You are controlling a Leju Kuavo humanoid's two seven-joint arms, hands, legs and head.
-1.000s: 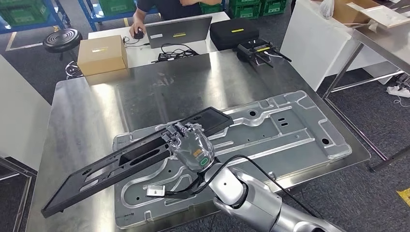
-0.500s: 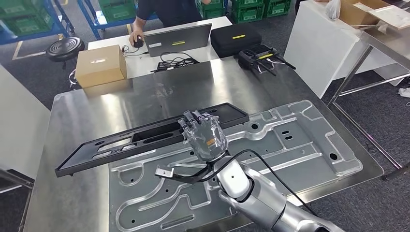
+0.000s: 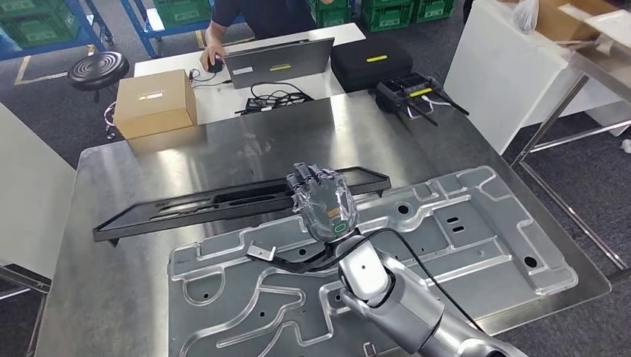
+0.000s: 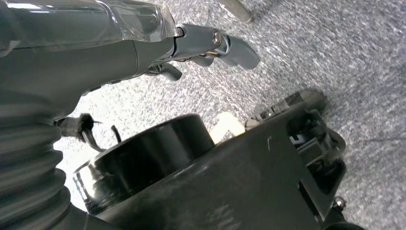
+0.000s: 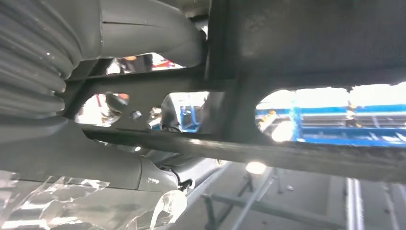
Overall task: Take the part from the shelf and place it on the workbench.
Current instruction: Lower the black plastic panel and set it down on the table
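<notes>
Part [image 3: 186, 212], a long black flat frame with slots cut through it, was in the head view above the steel counter [image 3: 216, 145], roughly level, stretching from near the counter's left side to past the middle. The right robot hand [image 3: 321, 202] was letting go of it toward its right end, fingers curled over the far edge and the back of the hand facing the camera, with a green ring lit near the wrist. Below and nearer lay a large stamped silver metal panel [image 3: 461, 238], covering much of the counter's near half. At the far left corner sat a cardboard box [image 3: 152, 103]. Beyond the counter, a white desk carried a laptop [image 3: 279, 61], a black case [image 3: 372, 61] and a tangle of cables, and a person [image 3: 253, 15] sat behind it with a hand on a mouse.

The left wrist view looked down at grey speckled floor [image 4: 335, 62]. The left robot hand [image 4: 210, 45] came in with its fingers loosely apart and nothing between them.

In the right wrist view, the part [image 5: 287, 52] crossed close before the lens as dark bars with cut-outs. The right robot hand [image 5: 143, 33] was opening around it, the thick grey thumb close against one bar.
</notes>
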